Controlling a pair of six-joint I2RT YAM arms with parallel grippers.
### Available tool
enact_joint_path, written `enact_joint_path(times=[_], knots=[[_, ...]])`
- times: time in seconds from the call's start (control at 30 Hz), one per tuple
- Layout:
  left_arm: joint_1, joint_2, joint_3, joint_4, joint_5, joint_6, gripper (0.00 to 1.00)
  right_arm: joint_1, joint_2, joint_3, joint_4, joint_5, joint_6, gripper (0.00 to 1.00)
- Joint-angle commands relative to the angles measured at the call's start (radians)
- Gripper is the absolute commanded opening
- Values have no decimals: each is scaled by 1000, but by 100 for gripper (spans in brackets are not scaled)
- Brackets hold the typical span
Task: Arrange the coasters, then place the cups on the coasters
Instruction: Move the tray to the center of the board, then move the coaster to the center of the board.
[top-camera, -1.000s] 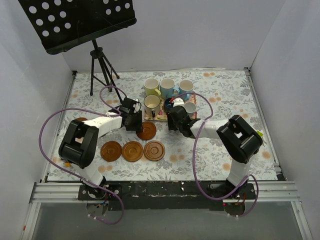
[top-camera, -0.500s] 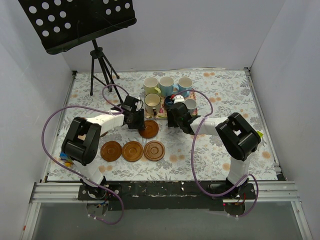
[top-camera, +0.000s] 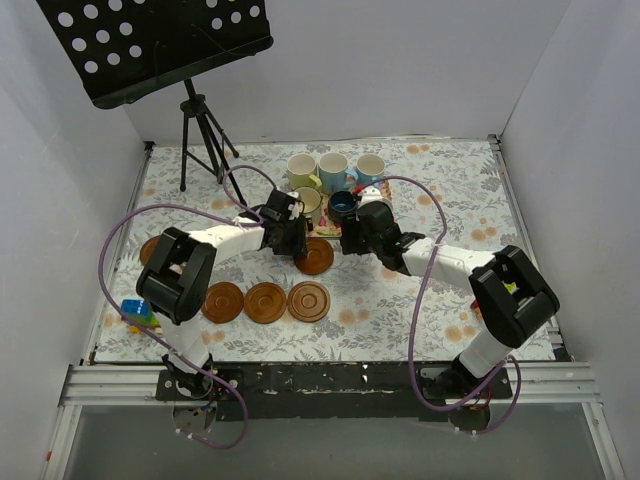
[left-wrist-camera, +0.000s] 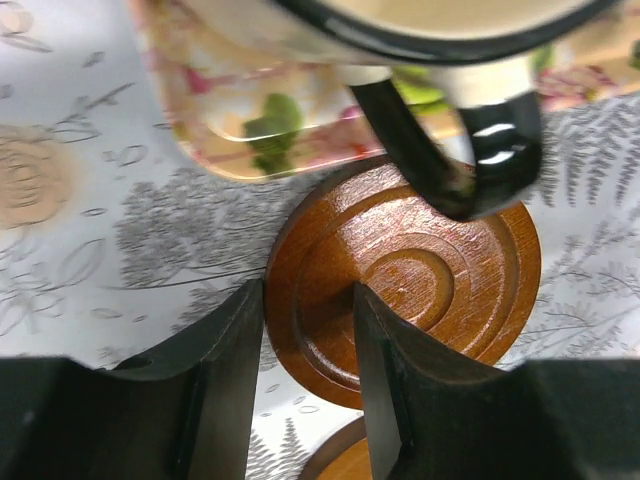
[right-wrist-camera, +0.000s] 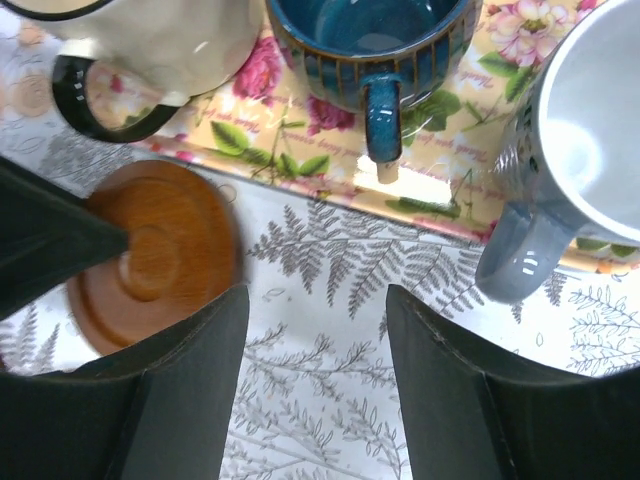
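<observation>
My left gripper (top-camera: 297, 243) (left-wrist-camera: 308, 350) is shut on the near rim of a reddish-brown coaster (top-camera: 316, 257) (left-wrist-camera: 425, 270), just in front of the floral tray (left-wrist-camera: 250, 130). Three more coasters (top-camera: 265, 302) lie in a row nearer the arm bases. One more coaster (top-camera: 152, 247) shows past the left arm. On the tray stand the cream cup (top-camera: 308, 200) (right-wrist-camera: 150, 45), the dark blue cup (top-camera: 343, 203) (right-wrist-camera: 370, 40) and the grey-blue cup (right-wrist-camera: 590, 150). My right gripper (top-camera: 350, 240) (right-wrist-camera: 318, 370) hangs open over bare cloth in front of the tray, holding nothing.
A yellow-green cup (top-camera: 301, 170) and two light blue cups (top-camera: 333, 170) (top-camera: 370, 167) stand on the back part of the tray. A music stand's tripod (top-camera: 200, 140) is at the back left. A small coloured block (top-camera: 135, 312) lies by the left arm's base. Both grippers are close together.
My left gripper has carried its coaster to the right, toward the tray's front edge. The right gripper's jaws have opened wider, and that arm's elbow has swung out to the right.
</observation>
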Motion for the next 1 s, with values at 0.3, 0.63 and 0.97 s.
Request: enact_joint_path(times=[0.3,0.63,0.97], knots=[[-75,-14,33,52,119,-73,46,-2,-125,-71,-58,-94,25,66],[-78,-57,38,73,150,-45,62,0,-84,-100,-11,-150,25,66],[-75,-339,-50,112,24,137,94,34,-10,-53,-6,-170,-18,66]])
